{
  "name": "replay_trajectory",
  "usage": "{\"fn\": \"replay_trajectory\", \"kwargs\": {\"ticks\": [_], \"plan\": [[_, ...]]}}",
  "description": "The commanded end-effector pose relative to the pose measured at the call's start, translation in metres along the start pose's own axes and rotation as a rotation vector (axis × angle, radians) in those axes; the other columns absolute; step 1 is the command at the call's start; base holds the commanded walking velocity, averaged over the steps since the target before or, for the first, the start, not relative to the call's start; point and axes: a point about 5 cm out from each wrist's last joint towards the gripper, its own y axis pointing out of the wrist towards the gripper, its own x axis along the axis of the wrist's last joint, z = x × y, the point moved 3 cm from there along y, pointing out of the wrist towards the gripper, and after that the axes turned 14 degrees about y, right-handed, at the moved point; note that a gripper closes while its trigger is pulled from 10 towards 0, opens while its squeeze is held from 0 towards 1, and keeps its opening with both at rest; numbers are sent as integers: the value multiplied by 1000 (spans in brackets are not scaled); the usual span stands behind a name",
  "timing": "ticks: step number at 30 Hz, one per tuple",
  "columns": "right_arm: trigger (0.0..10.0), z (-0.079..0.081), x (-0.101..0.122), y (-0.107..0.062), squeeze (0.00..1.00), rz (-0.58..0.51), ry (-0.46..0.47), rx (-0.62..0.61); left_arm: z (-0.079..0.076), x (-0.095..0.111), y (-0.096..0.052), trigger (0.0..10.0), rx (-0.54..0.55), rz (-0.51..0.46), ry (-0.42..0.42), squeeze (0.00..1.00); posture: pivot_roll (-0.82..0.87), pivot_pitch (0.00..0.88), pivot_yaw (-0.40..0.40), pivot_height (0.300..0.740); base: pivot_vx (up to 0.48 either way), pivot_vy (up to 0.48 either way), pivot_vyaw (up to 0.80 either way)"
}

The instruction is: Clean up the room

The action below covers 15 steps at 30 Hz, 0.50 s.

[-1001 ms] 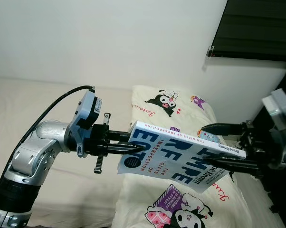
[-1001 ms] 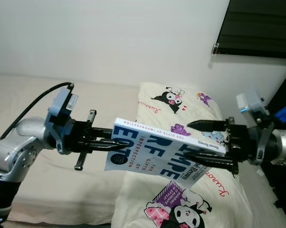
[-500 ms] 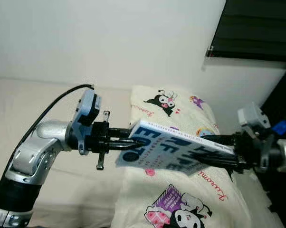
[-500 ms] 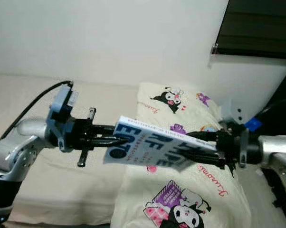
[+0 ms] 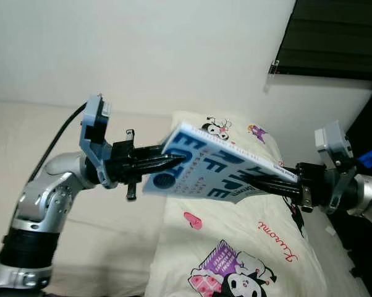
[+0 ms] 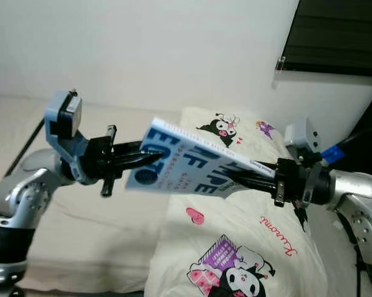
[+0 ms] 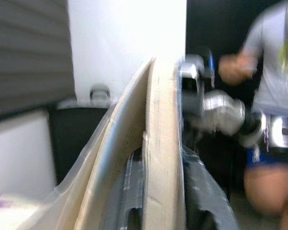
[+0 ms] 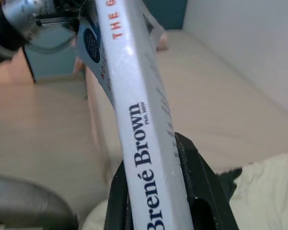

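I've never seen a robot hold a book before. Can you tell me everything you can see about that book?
The book is a paperback with a pale blue cover, large dark blue letters and a white spine reading "Brené Brown". It is partly open, held in the air above the cartoon-print pillow, tilted with its far edge up. The left gripper clamps one end, the right gripper the other.

Bright, even light; blurred left wrist view.
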Motion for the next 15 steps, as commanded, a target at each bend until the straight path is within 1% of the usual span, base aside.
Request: {"fn": "replay_trajectory", "kwargs": {"ticks": [1, 2, 3, 4, 5, 6, 7, 8, 9, 10, 11, 14, 15], "plan": [[0, -11, 11, -11, 0, -66, -7, -96, 1, -1, -3, 10000, 13, -28, -36, 1000, -52, 0, -47, 740, 0, 0, 0], [0, -13, 9, -10, 0, -64, -8, -111, 3, -10, -7, 10000, 54, -12, -53, 1000, -55, 0, -44, 740, 0, 0, 0], [0, -16, 3, -9, 0, -49, -5, -137, 9, -27, -14, 10000, 135, 36, -56, 1000, -53, 0, -46, 740, 0, 0, 0], [0, -16, 3, -9, 0, -49, -5, -137, 9, -27, -14, 10000, 135, 36, -56, 1000, -53, 0, -46, 740, 0, 0, 0], [0, -21, -4, -9, 0, -29, 3, -168, 17, -46, -24, 10000, 244, 107, -51, 1000, -53, 0, -46, 740, 0, 0, 0], [0, -21, -4, -9, 0, -29, 3, -168, 17, -46, -24, 10000, 244, 107, -51, 1000, -53, 0, -46, 740, 0, 0, 0], [0, -23, -10, -9, 0, -16, 8, -189, 22, -59, -32, 10000, 314, 158, -48, 1000, -53, 0, -46, 740, 0, 0, 0], [0, -23, -10, -9, 0, -16, 8, -189, 22, -59, -32, 10000, 314, 158, -48, 1000, -53, 0, -46, 740, 0, 0, 0], [0, -29, -18, -11, 0, -3, 25, -227, 27, -74, -43, 10000, 407, 219, -53, 1000, -49, 0, -47, 740, 0, 0, 0], [0, -29, -18, -11, 0, -3, 25, -227, 27, -74, -43, 10000, 407, 219, -53, 1000, -49, 0, -47, 740, 0, 0, 0], [0, -44, -34, -19, 0, 24, 66, -339, 34, -101, -70, 10000, 589, 356, -82, 1000, -49, 0, -47, 740, 0, 0, 0], [0, -44, -34, -19, 0, 24, 66, -339, 34, -101, -70, 10000, 589, 356, -82, 1000, -49, 0, -47, 740, 0, 0, 0], [0, -60, -52, -30, 0, 37, 116, -471, 36, -128, -102, 10000, 789, 524, -114, 1000, -48, 0, -47, 740, 0, 0, 0]]}}
